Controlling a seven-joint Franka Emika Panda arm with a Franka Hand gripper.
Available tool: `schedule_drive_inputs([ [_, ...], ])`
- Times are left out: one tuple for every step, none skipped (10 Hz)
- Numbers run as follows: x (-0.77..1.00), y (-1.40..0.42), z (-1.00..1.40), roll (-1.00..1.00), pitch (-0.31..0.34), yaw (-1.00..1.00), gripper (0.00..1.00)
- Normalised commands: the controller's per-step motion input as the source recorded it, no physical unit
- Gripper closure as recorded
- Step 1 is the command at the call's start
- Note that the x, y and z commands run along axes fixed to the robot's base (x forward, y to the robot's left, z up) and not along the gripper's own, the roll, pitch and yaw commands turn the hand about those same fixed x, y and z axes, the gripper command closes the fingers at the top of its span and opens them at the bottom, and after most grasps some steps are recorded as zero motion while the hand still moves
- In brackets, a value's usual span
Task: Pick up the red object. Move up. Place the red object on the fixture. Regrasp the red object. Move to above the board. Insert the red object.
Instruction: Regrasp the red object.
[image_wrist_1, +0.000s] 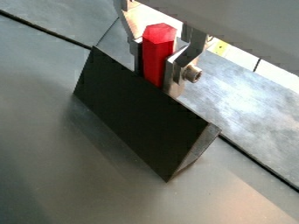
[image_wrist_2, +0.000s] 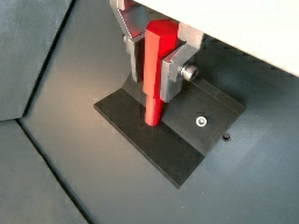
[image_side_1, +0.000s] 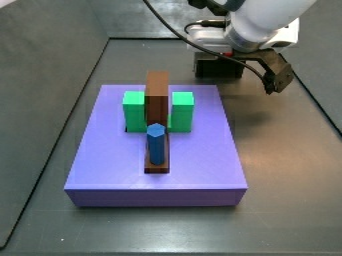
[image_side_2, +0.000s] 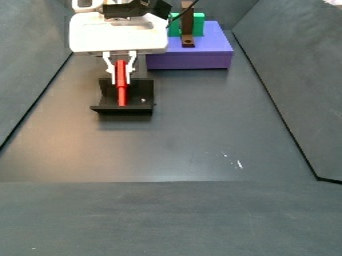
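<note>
Gripping the red object (image_wrist_2: 156, 74) at a tilt, your gripper (image_wrist_2: 153, 63) stands over the fixture (image_wrist_2: 176, 131), its silver fingers (image_wrist_2: 176, 74) clamped on the peg's upper part. In a wrist view you see the peg's lower end meeting the fixture's base plate. In a side view, the board (image_side_2: 201, 50) sits behind, apart from the fixture.

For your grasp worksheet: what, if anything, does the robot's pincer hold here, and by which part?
The pincer, over the fixture, grips the red object by its upper portion; the lower end rests on the fixture's base plate.
</note>
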Motion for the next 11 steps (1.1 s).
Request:
schedule_drive_inputs([
  [0.00,0.00,0.00,0.00,0.000,0.00,1.00],
  [0.00,0.00,0.00,0.00,0.000,0.00,1.00],
  [0.00,0.00,0.00,0.00,0.000,0.00,1.00],
  [0.00,0.00,0.00,0.00,0.000,0.00,1.00],
  [0.00,0.00,0.00,0.00,0.000,0.00,1.00],
  [0.00,0.00,0.00,0.00,0.000,0.00,1.00],
  [0.00,0.00,0.00,0.00,0.000,0.00,1.00],
  [0.00,0.00,0.00,0.00,0.000,0.00,1.00],
  [0.00,0.00,0.00,0.00,0.000,0.00,1.00],
  [0.00,0.00,0.00,0.00,0.000,0.00,1.00],
  [0.00,0.00,0.00,0.00,0.000,0.00,1.00],
])
